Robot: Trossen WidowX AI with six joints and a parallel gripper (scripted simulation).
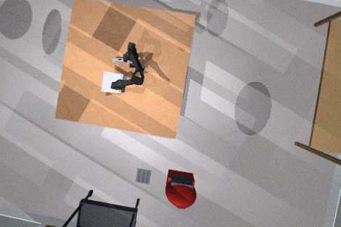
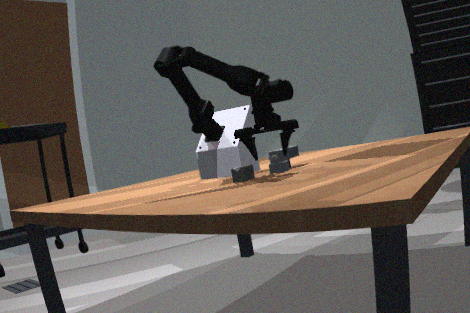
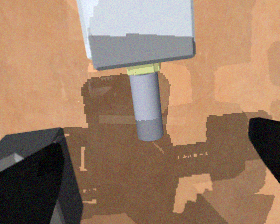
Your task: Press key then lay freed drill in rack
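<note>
The drill (image 3: 146, 97) is a grey rod in the wrist view, sticking out of a yellow ring in the end of the pale housing (image 3: 142, 22) (image 1: 117, 60) (image 2: 280, 166). My gripper (image 3: 156, 139) (image 2: 271, 157) is wide open and empty, pointing down low over the table. Its fingers stand on either side of the drill's free end in the wrist view, with gaps on both sides. A dark grey block (image 3: 35, 139) (image 2: 243, 174), which looks like the rack, is partly covered by the left finger in the wrist view. The key is out of the wrist view and cannot be made out clearly elsewhere.
The arm's base stands on a white sloped pedestal (image 1: 109, 79) (image 2: 231, 119) on the wooden table (image 1: 156, 114) (image 2: 340, 187), beside the housing. The arm arches over from it. Shadows of the arm cross the table. A red chair (image 1: 181, 195) stands on the floor.
</note>
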